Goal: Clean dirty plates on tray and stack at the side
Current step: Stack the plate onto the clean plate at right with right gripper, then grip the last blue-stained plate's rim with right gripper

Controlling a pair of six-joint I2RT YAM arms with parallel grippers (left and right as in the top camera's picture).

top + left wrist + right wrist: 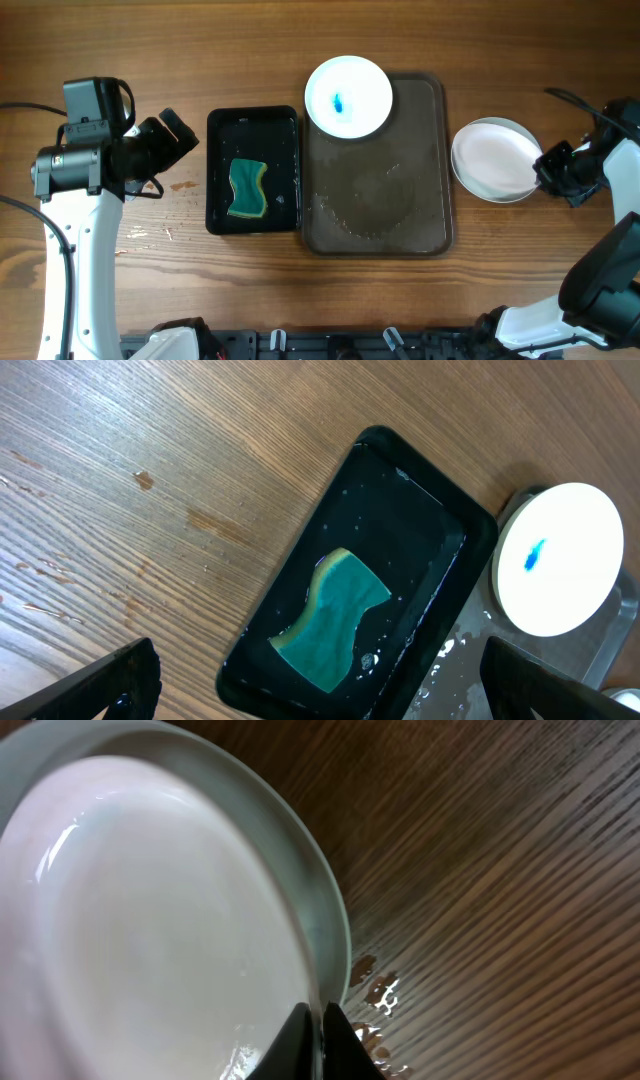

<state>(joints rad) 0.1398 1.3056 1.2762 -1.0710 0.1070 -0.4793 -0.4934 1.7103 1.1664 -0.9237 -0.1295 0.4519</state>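
Overhead view: one dirty plate (348, 95), white with a blue smear at centre, sits on the wet tray (378, 205) at its upper-left corner and overlaps the rim. The clean plate stack (493, 158), plain white, rests on the surface (150, 60) just right of the tray. The right claw (320, 1035) pinches the stack's rim. The left claw (183, 140) is spread wide, apart from all the plates.

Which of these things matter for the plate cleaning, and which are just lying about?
In the job: smeared plate, wiped plates at the right, brown tray, sponge.
Just about: black tray under the sponge, water drops on the table.
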